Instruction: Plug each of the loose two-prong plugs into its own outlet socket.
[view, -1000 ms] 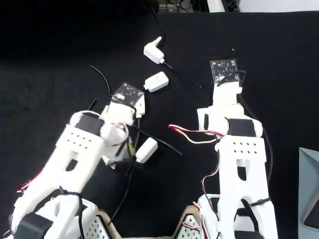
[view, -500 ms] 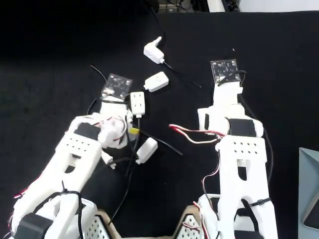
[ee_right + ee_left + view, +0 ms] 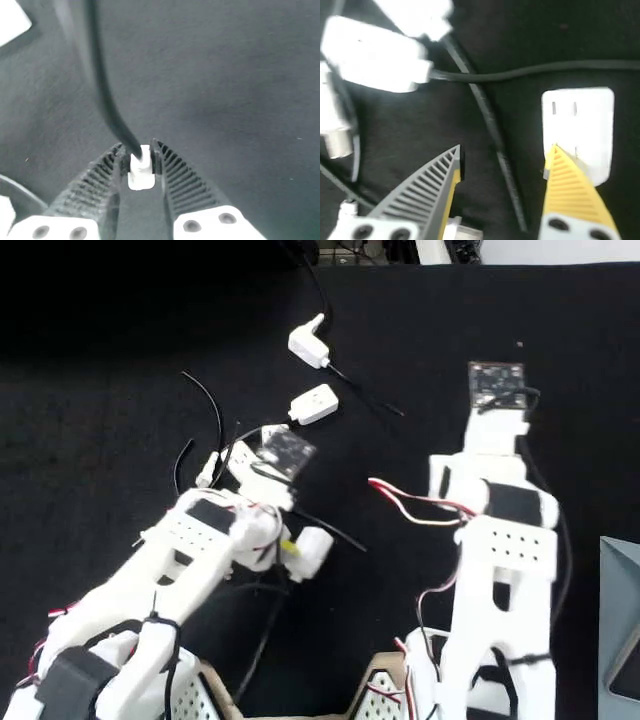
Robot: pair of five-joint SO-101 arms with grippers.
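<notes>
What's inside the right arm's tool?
A small white plastic plug on a black cable, pinched in the right tool. Its prongs are covered.

No lettering, label, brand mark, number or sign can be read on any surface; any print is too small or blurred.

Robotics lab: black-draped workbench (image 3: 90,360)

My left arm (image 3: 190,555) and right arm (image 3: 497,550) are white printed shells with rows of round holes and black zip ties (image 3: 152,624). Red-and-white wires (image 3: 400,502) loop at the right arm's nine o'clock. The left fingers (image 3: 427,192) are ribbed, one grey, one yellow; the right fingers (image 3: 90,190) are both grey.
</notes>
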